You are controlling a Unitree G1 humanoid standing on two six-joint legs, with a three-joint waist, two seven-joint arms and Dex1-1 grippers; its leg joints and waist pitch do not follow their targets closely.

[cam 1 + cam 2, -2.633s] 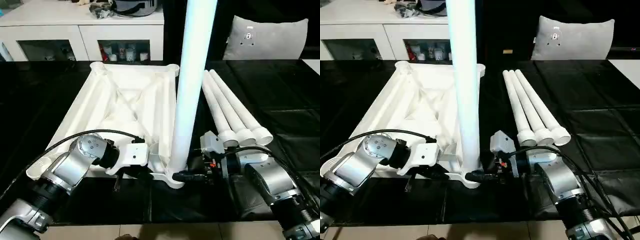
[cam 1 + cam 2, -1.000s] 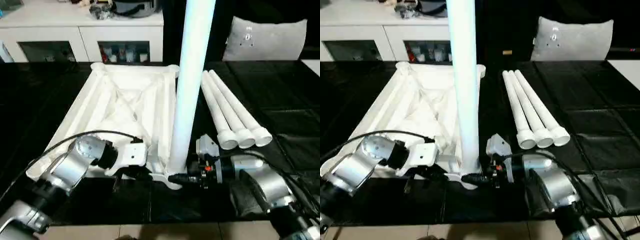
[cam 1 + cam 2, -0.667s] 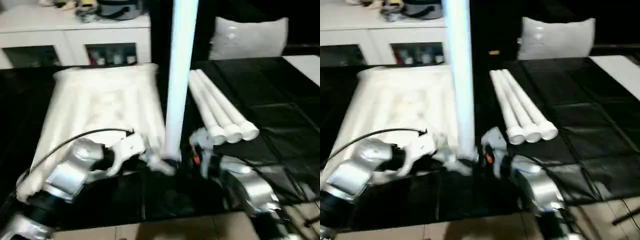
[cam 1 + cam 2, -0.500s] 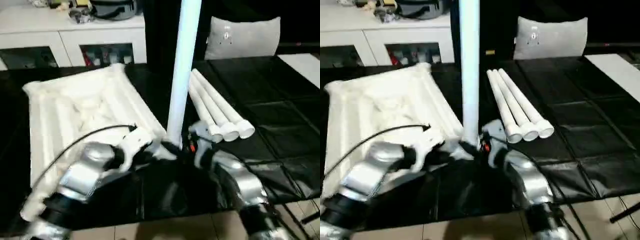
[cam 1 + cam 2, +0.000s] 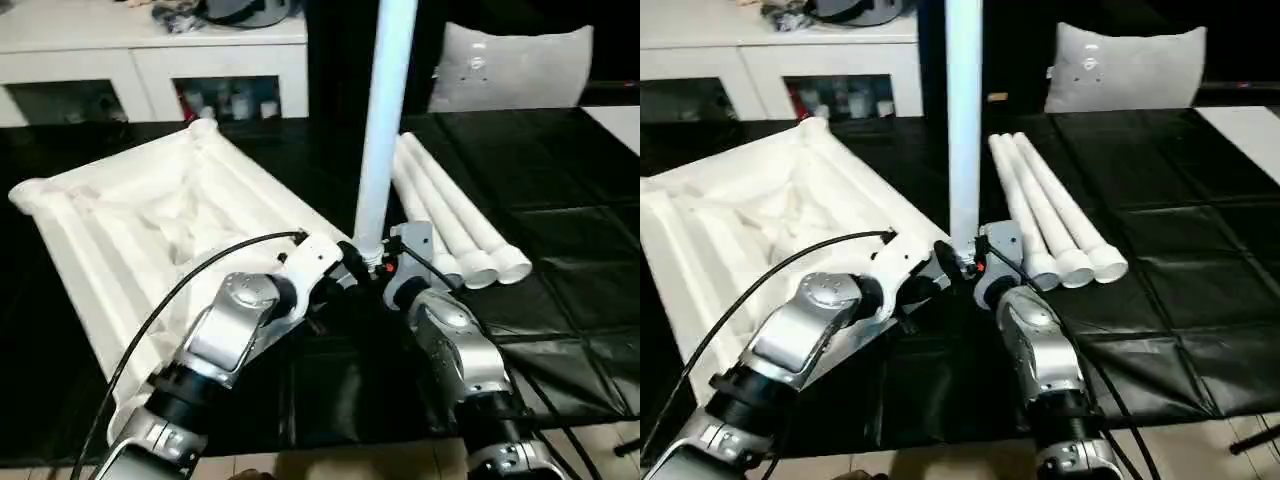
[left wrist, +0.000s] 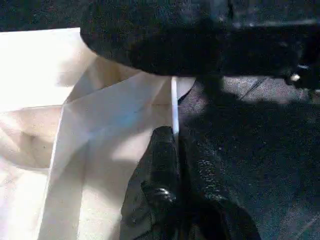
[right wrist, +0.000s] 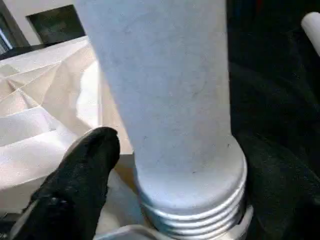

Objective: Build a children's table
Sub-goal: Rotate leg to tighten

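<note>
The white tabletop [image 5: 150, 230] lies ribbed side up, turned at an angle on the black cover. One white leg [image 5: 385, 120] stands upright in its near corner socket. Three more legs [image 5: 450, 215] lie side by side just right of that corner. My left gripper [image 6: 175, 135] is shut on the tabletop's thin rim beside the socket. My right gripper [image 7: 185, 150] stands open around the upright leg's ribbed base [image 7: 190, 200], one finger [image 7: 85, 175] a small gap away from it. Both grippers meet at the corner, left gripper [image 5: 345, 262] and right gripper [image 5: 385, 275].
A white cabinet [image 5: 150, 60] with glass doors runs along the back left. A grey cushion-like panel [image 5: 510, 65] leans at the back right. The black cover [image 5: 560, 200] spreads out to the right, and its front edge meets light floor near me.
The tabletop has swung round on the cover with the leg standing in it. Its leg corner now sits farther from me, close to the lying legs. Both arms reach farther forward.
</note>
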